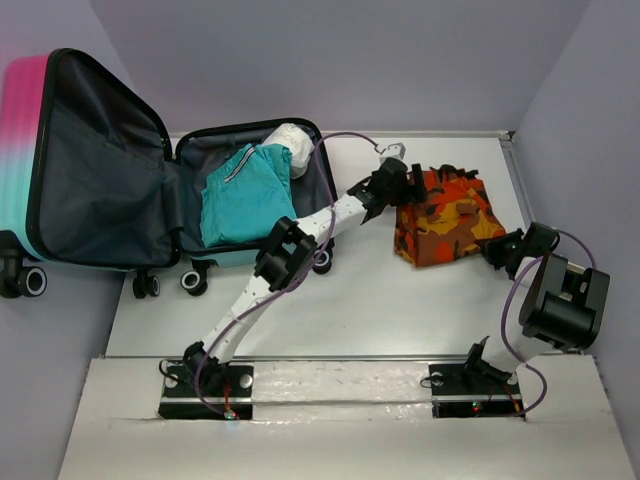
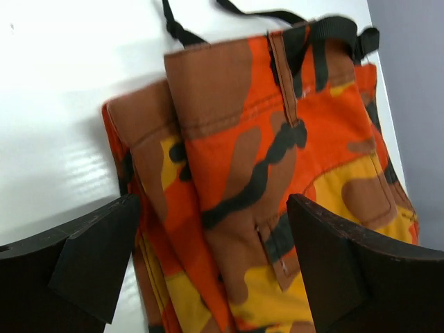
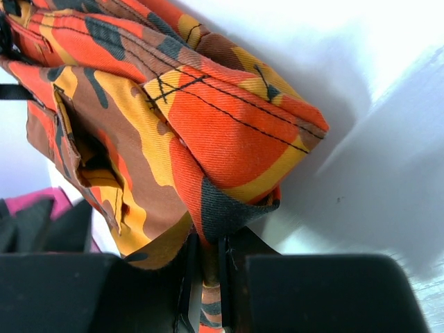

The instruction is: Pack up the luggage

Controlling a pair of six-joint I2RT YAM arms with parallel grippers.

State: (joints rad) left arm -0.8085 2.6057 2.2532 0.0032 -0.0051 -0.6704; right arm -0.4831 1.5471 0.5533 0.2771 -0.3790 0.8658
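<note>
The luggage, a pink-to-teal suitcase, lies open at the left with its dark grey lining up. Teal clothing and a white roll lie in its right half. A folded orange camouflage garment lies on the table to the right of it. My left gripper is open, its fingers straddling the garment's left edge. My right gripper is shut on the garment's right corner, the cloth pinched between the jaws.
The white table ends at a raised rim on the far and right sides. Purple walls stand close behind and to the right. Only the leftmost of the suitcase's black wheels hangs past the table's left edge.
</note>
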